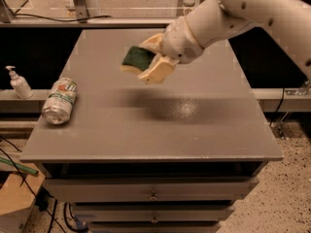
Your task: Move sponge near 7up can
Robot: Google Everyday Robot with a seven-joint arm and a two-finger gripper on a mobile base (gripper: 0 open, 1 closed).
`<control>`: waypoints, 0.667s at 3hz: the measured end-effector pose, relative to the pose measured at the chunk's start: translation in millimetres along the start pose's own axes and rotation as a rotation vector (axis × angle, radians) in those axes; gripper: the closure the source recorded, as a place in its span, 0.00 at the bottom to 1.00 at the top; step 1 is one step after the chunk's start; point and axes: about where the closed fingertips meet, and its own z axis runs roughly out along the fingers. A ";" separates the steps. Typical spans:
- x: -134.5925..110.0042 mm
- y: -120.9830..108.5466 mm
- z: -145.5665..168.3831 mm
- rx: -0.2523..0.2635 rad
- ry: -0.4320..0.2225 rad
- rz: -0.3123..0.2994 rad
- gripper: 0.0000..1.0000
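Observation:
The sponge, dark green on top with pale yellow foam below, is held in the air above the middle of the grey table. My gripper is shut on it, with cream fingers on either side, reaching in from the upper right. The 7up can, silvery-white with green and red marks, lies on its side near the table's left edge, bare metal end toward the front. The sponge is well to the right of the can and above table height.
A white pump bottle stands on a ledge left of the table. The table has drawers below its front edge. Cables and a cardboard box lie on the floor at lower left.

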 end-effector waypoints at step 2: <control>-45.6 39.6 90.2 -0.258 -0.087 -0.113 0.82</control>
